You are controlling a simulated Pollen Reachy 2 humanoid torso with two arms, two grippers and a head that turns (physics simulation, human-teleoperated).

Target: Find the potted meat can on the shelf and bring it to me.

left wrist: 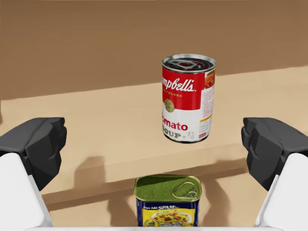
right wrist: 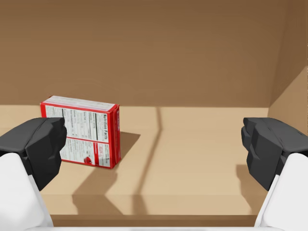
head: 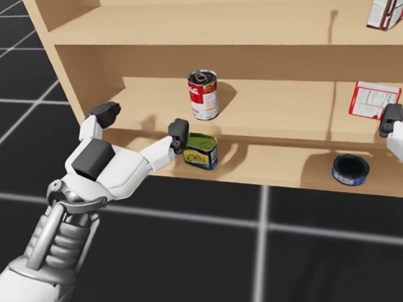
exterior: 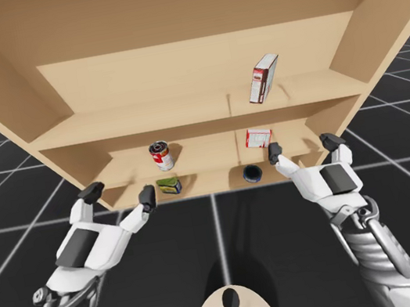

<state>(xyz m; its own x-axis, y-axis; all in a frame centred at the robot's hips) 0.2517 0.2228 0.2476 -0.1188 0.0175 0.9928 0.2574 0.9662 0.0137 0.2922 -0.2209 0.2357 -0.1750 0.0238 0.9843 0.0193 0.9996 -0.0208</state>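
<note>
The potted meat can (exterior: 168,185) (head: 201,151) (left wrist: 167,199) is a small blue and yellow can with a green lid. It stands on the lowest board of the wooden shelf (exterior: 143,117). My left gripper (exterior: 119,194) (head: 142,122) (left wrist: 154,144) is open just in front of it. The can sits ahead of and below the gap between the fingers, apart from both. My right gripper (exterior: 303,146) (right wrist: 154,147) is open before the right bay of the middle board, with nothing between its fingers.
A red and white soup can (exterior: 160,156) (head: 203,94) (left wrist: 187,97) stands on the middle board above the meat can. A red and white box (exterior: 258,138) (right wrist: 82,131) lies in the right bay, and another box (exterior: 263,79) stands higher. A round blue tin (exterior: 252,173) (head: 350,169) rests on the lowest board.
</note>
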